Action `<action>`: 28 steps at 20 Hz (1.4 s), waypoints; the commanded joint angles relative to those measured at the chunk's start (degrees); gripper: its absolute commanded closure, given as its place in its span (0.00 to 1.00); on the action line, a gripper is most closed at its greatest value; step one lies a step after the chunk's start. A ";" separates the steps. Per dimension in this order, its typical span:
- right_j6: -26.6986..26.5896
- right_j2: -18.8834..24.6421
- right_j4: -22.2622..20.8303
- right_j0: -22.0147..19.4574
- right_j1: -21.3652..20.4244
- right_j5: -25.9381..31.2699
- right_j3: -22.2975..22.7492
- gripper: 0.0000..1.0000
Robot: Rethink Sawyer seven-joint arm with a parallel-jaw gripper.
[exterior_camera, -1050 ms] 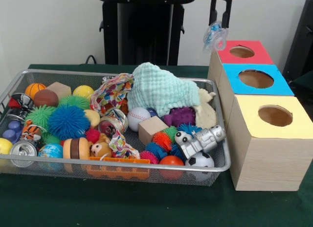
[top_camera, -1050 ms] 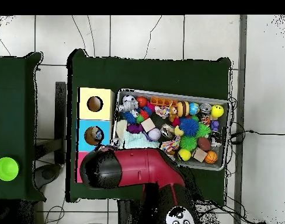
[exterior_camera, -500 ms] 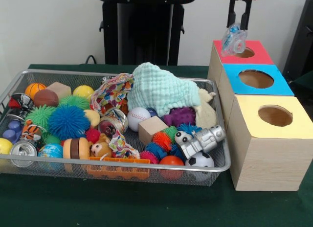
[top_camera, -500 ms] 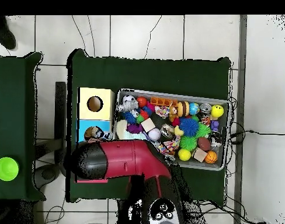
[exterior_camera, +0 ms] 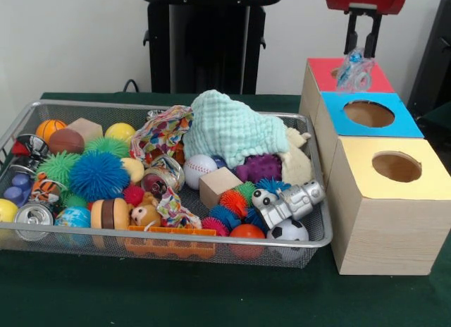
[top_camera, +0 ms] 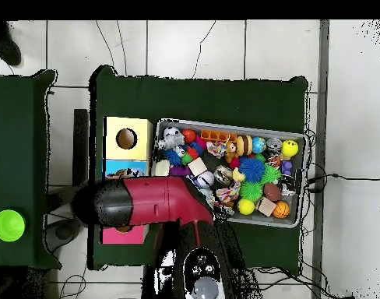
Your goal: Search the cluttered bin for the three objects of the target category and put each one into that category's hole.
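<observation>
My gripper (exterior_camera: 359, 53) hangs at the top right, shut on a small clear-and-blue plastic toy (exterior_camera: 356, 70). The toy dangles just over the top of the red box (exterior_camera: 325, 75) and covers most of its hole. In front of the red box stand the blue box (exterior_camera: 407, 124) and the yellow box (exterior_camera: 363, 161), each with a round hole. The wire bin (exterior_camera: 162, 235) to the left holds many toys. In the overhead view the red arm (top_camera: 150, 204) covers the gripper and most of the blue box; part of the red box (top_camera: 123, 234) and the yellow box (top_camera: 138, 124) show.
In the bin lie a green knitted cloth (exterior_camera: 232, 130), a baseball (exterior_camera: 199, 170), a wooden block (exterior_camera: 220, 186), a silver robot toy (exterior_camera: 289, 200), a blue spiky ball (exterior_camera: 99, 175), a can (exterior_camera: 33, 220) and several small balls. A green disc (top_camera: 8, 225) sits on the side table.
The gripper has carried the clear-and-blue toy to the right, from beside the red box's left edge to over its top. The bin's contents have not moved.
</observation>
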 commanded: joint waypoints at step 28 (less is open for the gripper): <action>13.18 -6.65 7.31 6.92 10.14 -1.48 -7.78 1.00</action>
